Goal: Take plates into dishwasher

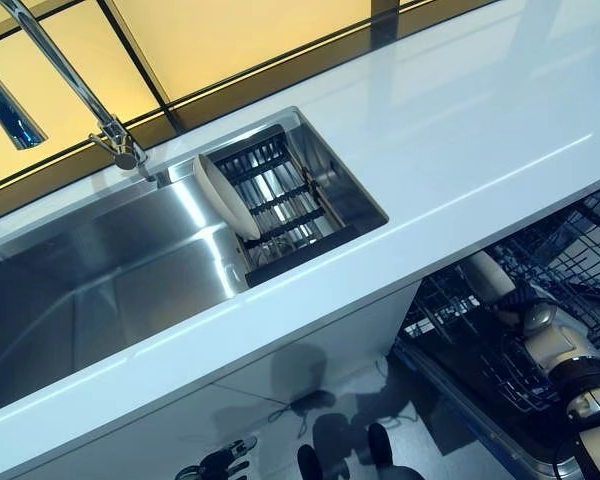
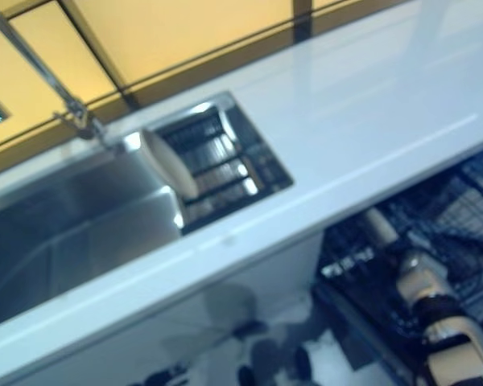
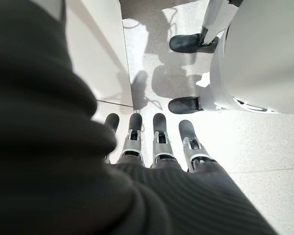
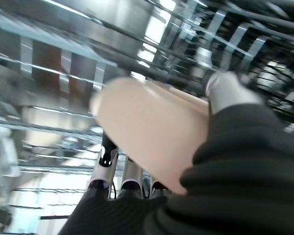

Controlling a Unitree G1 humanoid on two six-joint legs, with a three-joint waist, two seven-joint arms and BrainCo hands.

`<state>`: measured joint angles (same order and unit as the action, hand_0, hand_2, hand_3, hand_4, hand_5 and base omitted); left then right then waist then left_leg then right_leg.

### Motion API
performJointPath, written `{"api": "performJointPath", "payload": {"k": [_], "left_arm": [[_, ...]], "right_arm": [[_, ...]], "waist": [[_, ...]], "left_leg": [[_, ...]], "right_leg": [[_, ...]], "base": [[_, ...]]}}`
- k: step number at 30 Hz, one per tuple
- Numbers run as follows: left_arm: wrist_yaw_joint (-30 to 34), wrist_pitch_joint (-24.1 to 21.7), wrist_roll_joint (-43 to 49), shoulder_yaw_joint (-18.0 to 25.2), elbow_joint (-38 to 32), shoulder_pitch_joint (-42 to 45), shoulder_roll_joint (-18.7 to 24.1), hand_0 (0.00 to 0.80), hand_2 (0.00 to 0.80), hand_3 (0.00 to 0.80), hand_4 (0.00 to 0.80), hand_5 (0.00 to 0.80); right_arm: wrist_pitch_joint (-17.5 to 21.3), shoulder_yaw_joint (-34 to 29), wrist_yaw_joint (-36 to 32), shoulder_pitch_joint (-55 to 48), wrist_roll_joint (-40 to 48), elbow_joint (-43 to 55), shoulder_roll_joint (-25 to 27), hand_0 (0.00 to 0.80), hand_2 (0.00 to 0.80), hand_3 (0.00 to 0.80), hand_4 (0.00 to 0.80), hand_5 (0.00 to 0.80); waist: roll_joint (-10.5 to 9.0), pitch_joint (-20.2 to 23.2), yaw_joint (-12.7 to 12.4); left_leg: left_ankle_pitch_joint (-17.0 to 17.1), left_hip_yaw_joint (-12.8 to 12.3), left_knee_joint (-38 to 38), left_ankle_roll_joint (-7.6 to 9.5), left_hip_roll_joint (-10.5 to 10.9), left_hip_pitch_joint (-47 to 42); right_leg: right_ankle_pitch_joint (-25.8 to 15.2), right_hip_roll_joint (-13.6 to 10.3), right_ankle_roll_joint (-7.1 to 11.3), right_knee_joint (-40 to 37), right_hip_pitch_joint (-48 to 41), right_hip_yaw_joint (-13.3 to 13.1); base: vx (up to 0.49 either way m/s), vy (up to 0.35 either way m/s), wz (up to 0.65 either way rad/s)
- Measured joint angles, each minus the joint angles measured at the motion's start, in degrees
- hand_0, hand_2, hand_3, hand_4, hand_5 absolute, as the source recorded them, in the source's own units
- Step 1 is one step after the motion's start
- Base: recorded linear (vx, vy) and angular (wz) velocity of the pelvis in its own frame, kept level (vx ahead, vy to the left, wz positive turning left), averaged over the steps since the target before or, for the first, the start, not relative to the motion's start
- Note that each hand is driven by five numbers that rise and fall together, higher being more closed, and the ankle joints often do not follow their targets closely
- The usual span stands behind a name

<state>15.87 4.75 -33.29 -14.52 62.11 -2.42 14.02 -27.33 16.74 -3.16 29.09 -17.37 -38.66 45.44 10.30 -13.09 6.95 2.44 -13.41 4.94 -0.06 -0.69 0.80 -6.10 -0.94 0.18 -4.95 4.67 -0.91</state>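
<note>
while our right hand (image 4: pixel 118 172) reaches down among the dark wires of the dishwasher rack (image 1: pixel 570 262), its fingers (image 4: pixel 108 155) run along the underside of a cream plate (image 4: pixel 147 133) and its thumb comes over the rim, so we take it to be gripping that plate inside the rack. from the head we see the same plate only as a pale edge (image 1: pixel 488 277) just past the wrist, below the counter's front edge. our left hand (image 3: pixel 157 142) hangs low beside the white cabinet front (image 3: pixel 95 54), its fingers straight and relaxed, holding nothing, with pale speckled floor (image 3: pixel 264 147) beneath it. further out, a long white counter (image 1: pixel 460 140) crosses the scene, with a stainless steel sink (image 1: pixel 100 290) sunk into it. at the sink's right end sits a dark slatted drain rack (image 1: pixel 285 205), and a second cream plate (image 1: pixel 226 197) stands on edge against it, tilted. a chrome tap (image 1: pixel 75 85) rises behind the sink, and behind the counter the wall is yellow panels divided by dark strips (image 1: pixel 230 40). we count two plates, one sink, one tap, one drain rack and one dishwasher rack.
</note>
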Motion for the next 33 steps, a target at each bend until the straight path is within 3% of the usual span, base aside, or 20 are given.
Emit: {"api": "performJointPath", "payload": {"k": [4,8,13,18,27,33], "left_arm": [[-0.2,0.0,0.0,0.1,-0.5,-0.2,0.1,0.0,0.0,0.0,0.0,0.0],[-0.7,0.1,0.0,1.3,-0.4,0.0,0.1,0.0,0.0,0.0,0.0,0.0],[-1.3,0.1,0.0,2.6,-0.4,0.0,0.3,0.0,0.0,0.0,0.0,0.0],[-1.9,-0.1,0.0,4.6,-0.3,-0.1,0.4,0.0,0.0,0.0,0.0,0.0],[-2.4,-0.1,0.0,4.8,0.3,-0.1,0.7,0.0,0.0,0.0,0.0,0.0],[-2.4,0.0,-0.1,4.7,0.8,-0.3,1.3,0.0,0.0,0.0,0.0,0.0]], "right_arm": [[-3.5,-0.6,-3.7,-2.5,0.0,6.0,4.2,0.0,0.0,0.0,0.0,0.0],[-4.5,-3.2,-7.7,-3.3,0.0,8.7,7.7,0.0,0.0,0.0,0.0,0.0],[-5.6,-6.5,-14.3,-3.5,-0.7,12.7,12.7,0.0,0.0,0.0,0.0,0.0],[-5.6,-7.1,-19.0,-2.7,-1.4,13.2,18.6,0.0,0.0,0.0,0.0,0.0],[-5.0,-4.9,-19.7,7.0,6.0,5.8,26.1,0.0,0.0,0.0,0.0,0.0],[-5.1,-0.4,-14.0,16.0,12.8,-1.5,29.2,0.0,0.0,0.0,0.0,0.0]], "waist": [[-0.29,-0.1,0.3],[-1.18,-0.5,1.0],[-3.54,-1.5,3.2],[-5.45,-1.5,3.3],[-7.64,-0.5,3.3],[-9.49,0.6,3.2]], "left_leg": [[0.0,-0.1,0.0,0.0,0.0,0.2],[0.0,-0.5,0.0,-0.01,0.0,0.4],[0.0,-0.8,0.0,0.0,0.0,0.1],[-0.1,-1.6,0.1,-0.1,-0.1,-0.3],[-0.2,-2.3,0.2,-0.15,-0.3,-0.6],[-0.2,-2.3,0.1,-0.16,-0.2,-1.3]], "right_leg": [[0.0,0.1,0.01,0.0,0.3,-0.3],[-0.1,0.2,0.06,0.0,0.6,-0.6],[-0.2,0.3,0.13,0.0,0.6,-1.3],[-0.5,0.5,0.1,0.0,0.6,-2.3],[-0.7,0.7,0.06,0.0,0.5,-3.1],[-0.9,0.6,0.01,0.0,-0.1,-3.1]], "base": [[0.003,-0.001,-0.02],[0.003,0.0,-0.05],[0.011,0.005,-0.07],[0.009,0.004,-0.1],[0.011,0.005,-0.04],[0.0,0.0,0.0]]}}
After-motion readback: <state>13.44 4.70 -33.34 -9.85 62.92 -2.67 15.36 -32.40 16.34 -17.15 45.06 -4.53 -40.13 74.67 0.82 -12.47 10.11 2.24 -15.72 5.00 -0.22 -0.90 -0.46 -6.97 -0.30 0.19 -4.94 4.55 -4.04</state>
